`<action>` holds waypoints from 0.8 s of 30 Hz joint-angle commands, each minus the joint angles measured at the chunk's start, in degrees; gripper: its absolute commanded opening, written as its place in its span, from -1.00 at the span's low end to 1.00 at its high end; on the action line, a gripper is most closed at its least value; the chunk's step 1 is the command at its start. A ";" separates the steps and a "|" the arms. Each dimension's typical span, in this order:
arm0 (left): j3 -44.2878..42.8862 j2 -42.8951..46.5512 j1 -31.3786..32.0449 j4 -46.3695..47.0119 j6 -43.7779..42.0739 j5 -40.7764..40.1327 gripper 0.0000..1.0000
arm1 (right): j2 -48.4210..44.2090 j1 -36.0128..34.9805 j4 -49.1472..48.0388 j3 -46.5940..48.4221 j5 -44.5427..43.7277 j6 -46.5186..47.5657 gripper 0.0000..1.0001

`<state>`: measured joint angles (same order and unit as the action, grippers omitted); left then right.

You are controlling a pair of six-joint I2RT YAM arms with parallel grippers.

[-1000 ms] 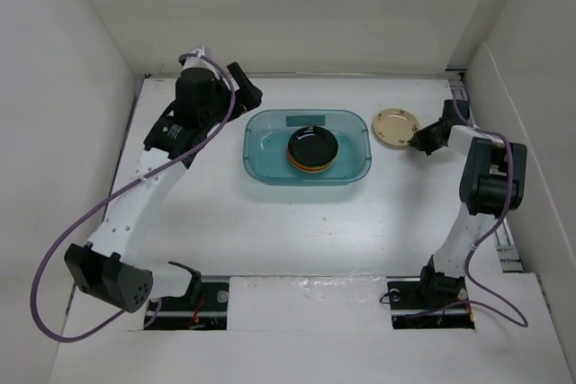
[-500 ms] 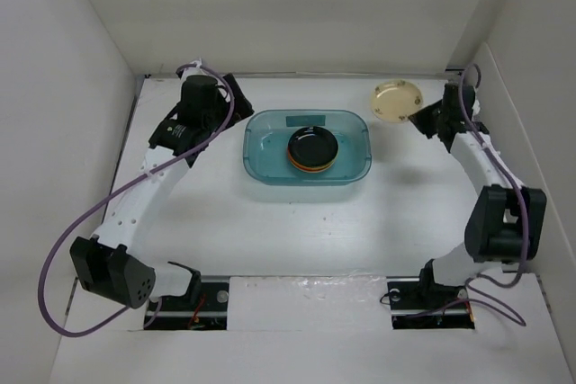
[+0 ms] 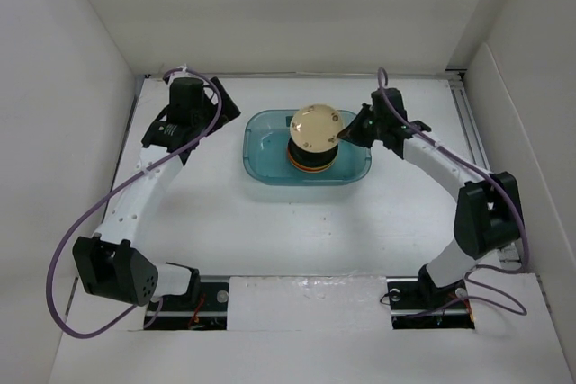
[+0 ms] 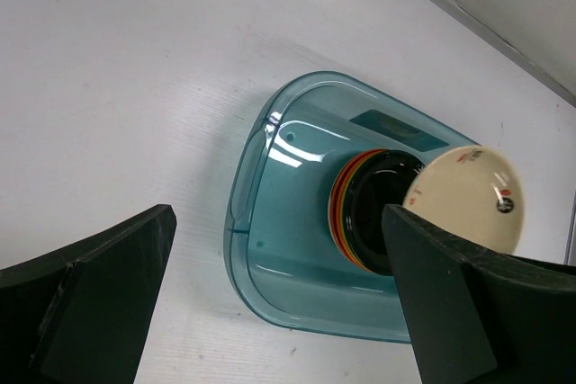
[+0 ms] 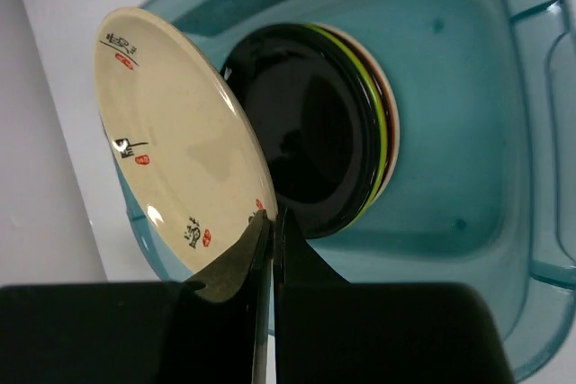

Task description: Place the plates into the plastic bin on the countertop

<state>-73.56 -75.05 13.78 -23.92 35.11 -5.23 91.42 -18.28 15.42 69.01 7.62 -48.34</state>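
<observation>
The right gripper (image 5: 270,222) is pinching the rim of a cream plate (image 5: 171,132), its jaws closed tight on the edge at the plate's 3 o'clock in the top view. The plate is hanging tilted over the stack of plates (image 5: 315,132), topped by a black one, sitting in the middle of the plastic bin (image 5: 468,87). The bin is resting on the countertop (image 3: 270,222). The left gripper (image 3: 220,101) is hovering at the bin's 10 o'clock, its jaws spread wide and holding nothing.
</observation>
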 commanded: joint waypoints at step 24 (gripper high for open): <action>-10.02 7.36 0.02 -11.66 -4.88 -12.51 0.99 | -29.05 -12.56 20.68 4.90 -27.03 6.32 1.00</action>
<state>-80.40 -72.86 13.78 -31.68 31.79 -12.16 71.29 -28.64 28.34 69.78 -8.60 -44.31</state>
